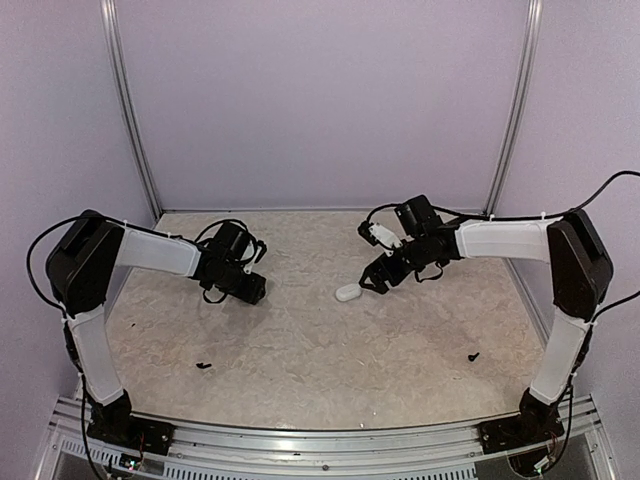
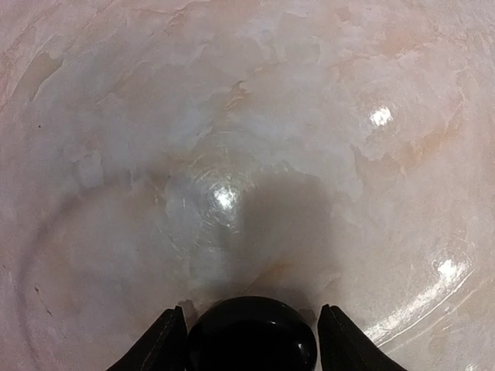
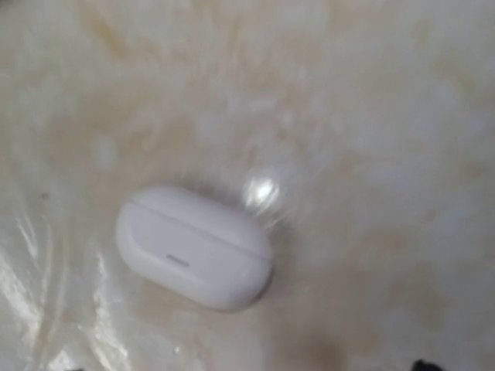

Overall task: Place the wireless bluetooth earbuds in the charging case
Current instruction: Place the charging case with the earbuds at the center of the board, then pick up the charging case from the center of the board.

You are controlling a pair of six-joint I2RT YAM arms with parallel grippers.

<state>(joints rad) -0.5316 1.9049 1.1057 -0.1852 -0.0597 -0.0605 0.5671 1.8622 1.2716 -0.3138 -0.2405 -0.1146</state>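
Looks like the opening step: charging case (image 3: 193, 247) lies shut mid-frame on counter (image 1: 300, 350), right end effector (image 1: 376, 281) just beside it, spread open; next probably needs lid lifted

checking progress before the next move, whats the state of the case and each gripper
case: lid shut, lying on the table, touched by no gripper
right gripper: looks open, near the case, empty
left gripper: black round thing between its fingers, grip unclear
earbuds: not in view
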